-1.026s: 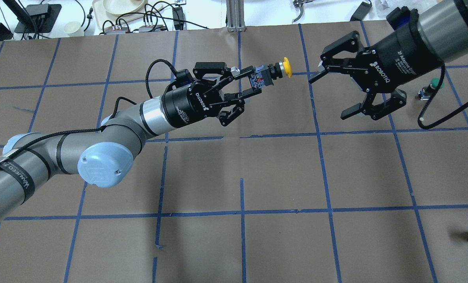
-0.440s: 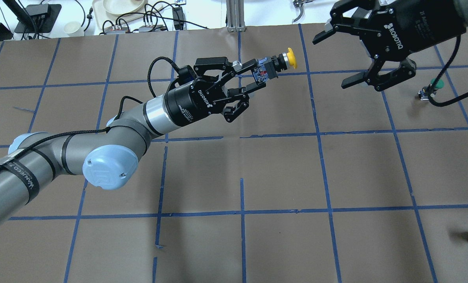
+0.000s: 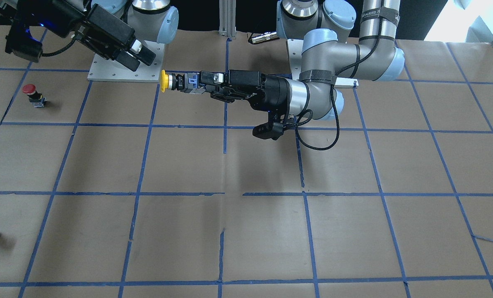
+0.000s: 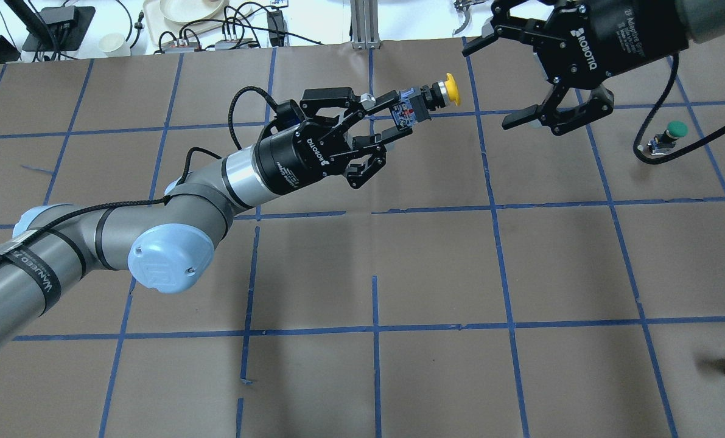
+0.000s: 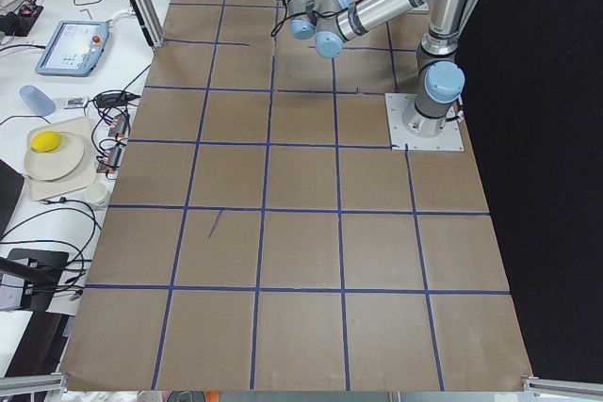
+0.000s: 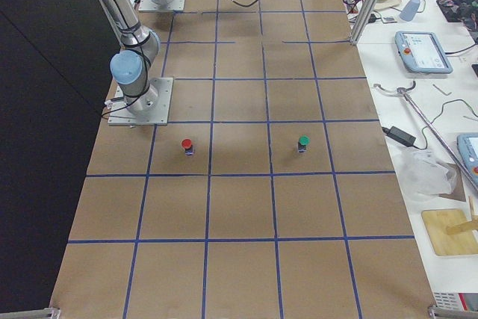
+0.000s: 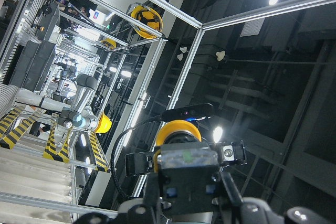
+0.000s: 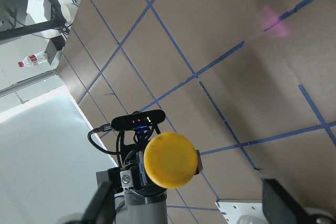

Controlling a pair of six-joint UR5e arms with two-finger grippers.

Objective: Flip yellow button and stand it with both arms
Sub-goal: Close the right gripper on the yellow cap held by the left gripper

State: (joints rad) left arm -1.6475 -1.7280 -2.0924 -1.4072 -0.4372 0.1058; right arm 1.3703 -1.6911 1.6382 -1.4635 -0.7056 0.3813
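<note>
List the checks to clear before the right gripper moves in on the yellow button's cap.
1. Hold: left gripper shut on the yellow button at its base: ok.
2. Its cap free and pointing toward the right gripper: ok.
3. That right gripper open: ok.
4. Cap between the right fingers in the right wrist view: ok.
5. Both grippers level in height: no, the right is higher.
6. Right arm's cable clear of the green button: ok.
</note>
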